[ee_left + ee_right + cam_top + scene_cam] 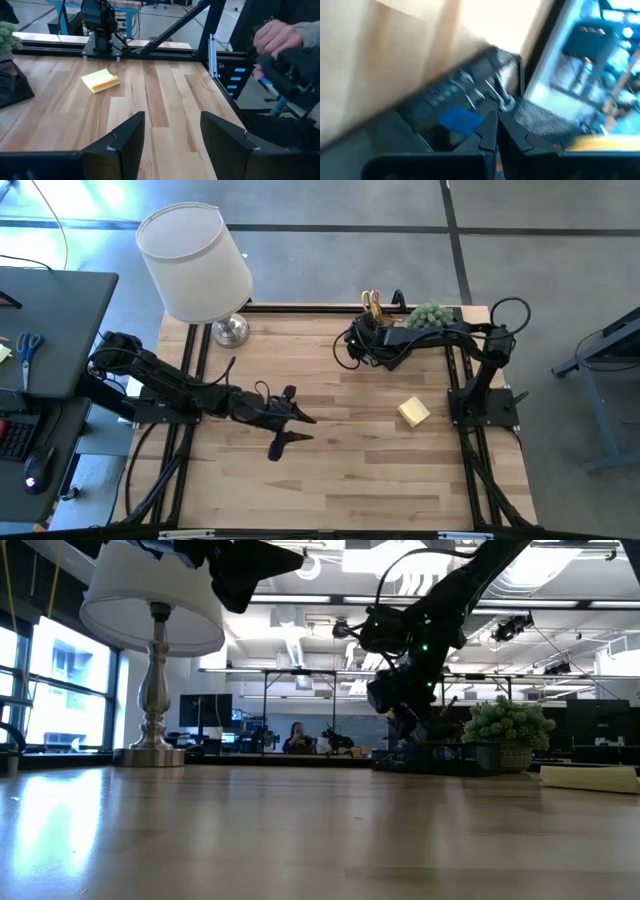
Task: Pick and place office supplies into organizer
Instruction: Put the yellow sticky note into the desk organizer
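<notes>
- Wooden table is seen whole only from above, with the lamp at its far left corner.
- Left gripper is held mid-table, fingers partly open and empty; a person's hand is shown only by its wrist view.
- Right gripper is shut tight on the wall of the organizer beside the plant.
- Blue eraser and clips in the tray are revealed only by the right wrist view.
- Sticky pad is left on the table.

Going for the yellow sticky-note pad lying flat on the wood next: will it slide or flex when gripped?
The yellow sticky-note pad lies flat and low on the smooth wooden table, so it probably slides if nudged. It looks like stacked paper, likely light, and may fan or bend if pinched at one edge.
</notes>
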